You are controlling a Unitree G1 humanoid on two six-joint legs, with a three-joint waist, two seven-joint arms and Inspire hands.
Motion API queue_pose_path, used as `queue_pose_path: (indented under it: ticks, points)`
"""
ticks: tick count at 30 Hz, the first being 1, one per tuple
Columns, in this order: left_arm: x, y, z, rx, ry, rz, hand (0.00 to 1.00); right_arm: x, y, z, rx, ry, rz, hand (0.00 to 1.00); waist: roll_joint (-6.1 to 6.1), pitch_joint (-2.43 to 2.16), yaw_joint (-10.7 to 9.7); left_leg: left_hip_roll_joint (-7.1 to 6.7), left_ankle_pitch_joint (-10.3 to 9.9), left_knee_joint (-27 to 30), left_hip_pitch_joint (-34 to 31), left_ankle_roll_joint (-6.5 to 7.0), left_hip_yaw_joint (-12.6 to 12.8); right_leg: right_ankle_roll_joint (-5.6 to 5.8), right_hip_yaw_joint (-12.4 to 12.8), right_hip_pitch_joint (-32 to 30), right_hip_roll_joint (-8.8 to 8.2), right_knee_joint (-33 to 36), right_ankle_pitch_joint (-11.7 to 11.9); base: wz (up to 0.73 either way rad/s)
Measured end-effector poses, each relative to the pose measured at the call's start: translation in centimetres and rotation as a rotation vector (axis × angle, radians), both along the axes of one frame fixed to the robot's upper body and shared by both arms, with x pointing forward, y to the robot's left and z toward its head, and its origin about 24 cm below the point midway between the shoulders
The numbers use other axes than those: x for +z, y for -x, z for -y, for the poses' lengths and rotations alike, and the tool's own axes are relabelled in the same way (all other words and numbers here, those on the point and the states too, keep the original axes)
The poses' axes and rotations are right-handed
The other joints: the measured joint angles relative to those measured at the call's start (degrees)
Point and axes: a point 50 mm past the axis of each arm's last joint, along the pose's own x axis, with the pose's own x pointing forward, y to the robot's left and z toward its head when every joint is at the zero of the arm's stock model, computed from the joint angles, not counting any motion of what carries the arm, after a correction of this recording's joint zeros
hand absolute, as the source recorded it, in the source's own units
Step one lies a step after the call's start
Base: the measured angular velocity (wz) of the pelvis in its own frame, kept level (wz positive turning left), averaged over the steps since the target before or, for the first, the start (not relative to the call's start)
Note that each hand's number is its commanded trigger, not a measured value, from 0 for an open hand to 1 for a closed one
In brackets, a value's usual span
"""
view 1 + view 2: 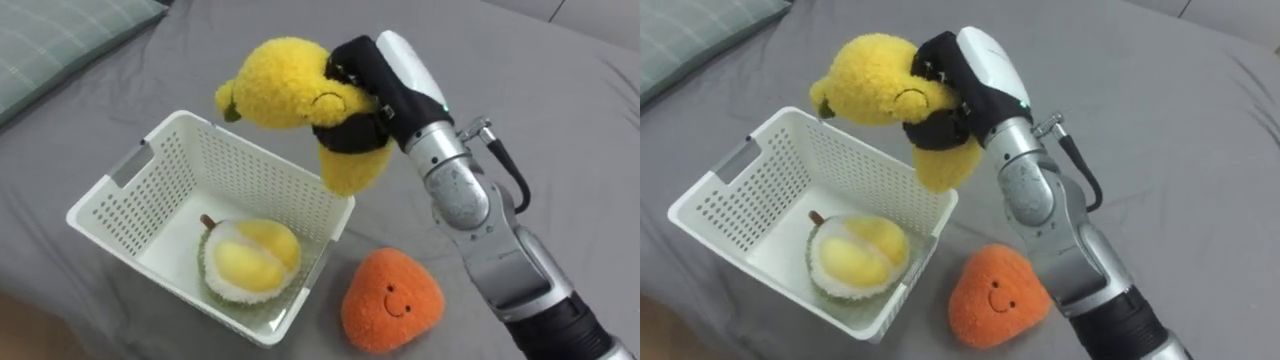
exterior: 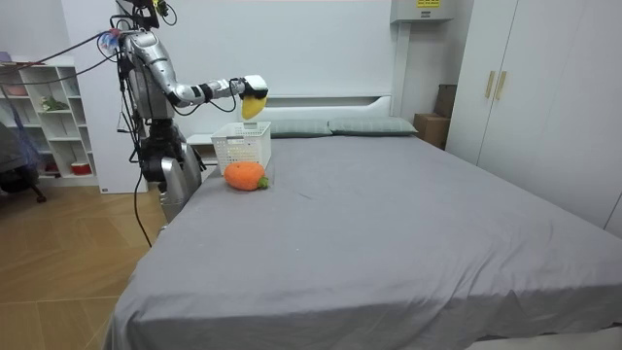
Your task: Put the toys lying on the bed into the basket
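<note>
The right hand (image 1: 368, 92) is clenched around a yellow plush toy (image 1: 280, 85), its dark fingers curled over the toy's middle and pressing into the soft pile. The toy is fuzzy and rounded, with a small green tip at the end that points away from the hand and a stitched curve on its side. It hangs in the air above the far rim of the white plastic basket (image 1: 250, 175), its lower lobe dropping just outside that rim.

The basket is rectangular, with lattice-pierced walls and a cut-out handle in one short end. Inside it, on the bottom towards the near corner, lies a plush durian (image 1: 250, 262): a green husk, a brown stem and pale yellow, puffy segments.

Just beside the basket's near right corner an orange plush toy (image 1: 390, 300) with a stitched smiling face rests on the smooth grey bed sheet (image 1: 560, 110). Well beyond the basket's left end lies a pale checked pillow (image 1: 60, 40).

In the room view the robot stands at the bedside next to the basket (image 2: 241, 148), one arm stretched out over it.
</note>
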Motion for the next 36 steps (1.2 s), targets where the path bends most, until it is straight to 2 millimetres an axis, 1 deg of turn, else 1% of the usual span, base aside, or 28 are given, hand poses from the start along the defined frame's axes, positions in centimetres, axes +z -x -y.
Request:
queue_pose_path:
  ticks: [2,5,6,7,8,9,10,14,17,19,20,21,22,28,36]
  points:
    - [0.0,-0.2,0.0,-0.002,0.000,0.004,0.00,-0.5,0.0,-0.3,0.026,0.018,-0.034,1.00,-0.03,0.05,0.8,-0.12,0.0,0.2,0.0,-0.03,-0.2,0.03,0.0,0.0,-0.16,0.0,0.0,0.07]
    - [0.0,-0.2,0.2,-0.009,0.003,0.005,0.00,-1.1,0.0,-1.0,0.043,0.010,-0.076,1.00,0.15,0.20,1.1,-0.44,0.1,0.9,-0.5,0.01,-0.6,0.23,0.0,0.0,-0.23,0.0,-0.2,0.06]
    - [0.1,-0.4,0.2,-0.016,0.002,0.010,0.00,-1.4,-0.1,-1.2,0.049,0.008,-0.095,0.84,0.12,0.24,1.7,-0.52,0.1,0.9,-0.8,0.03,-0.6,0.26,0.0,-0.1,-0.28,0.0,-0.2,0.00]
    - [0.1,-0.6,0.3,-0.026,-0.003,0.011,0.00,-1.7,-0.1,-1.3,0.047,0.008,-0.104,0.64,0.06,0.28,1.9,-0.54,0.1,0.9,-0.8,0.04,-0.6,0.26,0.0,-0.2,-0.29,0.0,-0.2,0.00]
    - [0.2,-0.9,0.3,-0.033,-0.005,0.017,0.00,-2.0,-0.1,-1.6,0.045,0.003,-0.125,0.30,-0.04,0.32,2.5,-0.55,0.0,0.9,-0.8,0.05,-0.6,0.27,0.0,-0.2,-0.30,0.0,-0.2,0.00]
    - [0.2,-1.2,0.3,-0.040,-0.008,0.021,0.00,-2.2,-0.1,-1.7,0.050,0.006,-0.139,0.09,-0.10,0.33,3.0,-0.57,0.0,0.9,-0.8,0.06,-0.7,0.27,0.0,-0.2,-0.32,0.0,-0.2,0.00]
    - [0.2,-1.3,0.3,-0.053,-0.013,0.022,0.00,-2.3,0.0,-2.0,0.061,0.011,-0.146,0.01,-0.15,0.34,3.6,-0.58,0.0,1.0,-0.7,0.09,-0.7,0.27,0.0,-0.2,-0.33,0.0,-0.2,0.00]
    - [0.3,-1.4,0.3,-0.065,-0.025,0.010,0.00,-2.7,0.2,-2.4,0.082,0.022,-0.165,0.00,-0.18,0.38,4.2,-0.60,0.0,1.3,-0.8,0.11,-0.7,0.27,-0.1,-0.2,-0.36,0.0,-0.2,0.02]
    - [0.2,-1.2,0.3,-0.061,-0.032,-0.003,0.00,-3.4,0.1,-2.6,0.075,0.024,-0.200,0.00,0.01,0.51,4.3,-0.64,0.0,1.5,-0.8,0.12,-0.8,0.27,-0.1,-0.1,-0.37,0.0,-0.2,0.00]
    - [0.2,-1.3,0.3,-0.065,-0.039,-0.006,0.00,-4.3,0.0,-2.4,0.064,0.041,-0.238,0.00,0.01,0.51,4.4,-0.65,0.0,1.6,-0.9,0.11,-0.8,0.28,-0.1,-0.3,-0.39,0.1,-0.2,0.00]
    - [0.2,-1.2,0.3,-0.069,-0.042,-0.009,0.00,-4.5,-0.1,-2.3,0.060,0.045,-0.247,0.00,-0.03,0.48,4.4,-0.65,0.0,1.6,-1.0,0.11,-0.8,0.28,-0.1,-0.4,-0.39,0.1,-0.2,0.00]
    - [0.2,-1.2,0.4,-0.074,-0.046,-0.015,0.00,-4.7,-0.1,-2.2,0.051,0.051,-0.260,0.00,-0.28,0.31,4.4,-0.66,0.0,1.7,-1.3,0.11,-0.7,0.28,-0.1,-0.6,-0.40,0.2,-0.2,-0.04]
    - [0.2,-1.2,0.4,-0.077,-0.049,-0.023,0.00,-4.9,-0.2,-2.1,0.044,0.055,-0.269,0.00,-0.26,0.32,4.4,-0.66,0.0,1.8,-1.4,0.11,-0.6,0.28,-0.1,-0.8,-0.40,0.2,-0.2,-0.04]
    - [0.1,-1.1,0.6,-0.080,-0.048,-0.032,0.00,-4.9,-0.3,-1.9,0.028,0.092,-0.249,0.00,-0.31,0.28,4.1,-0.64,0.0,1.8,-1.7,0.11,-0.5,0.28,0.0,-0.9,-0.36,0.1,-0.2,-0.01]
    - [0.0,-1.2,1.0,-0.078,-0.037,-0.029,0.00,-4.9,-0.3,-1.9,0.029,0.089,-0.248,0.00,-0.30,0.29,4.0,-0.59,0.0,1.8,-1.6,0.13,-0.2,0.28,0.2,-0.9,-0.40,0.1,-0.2,0.00]
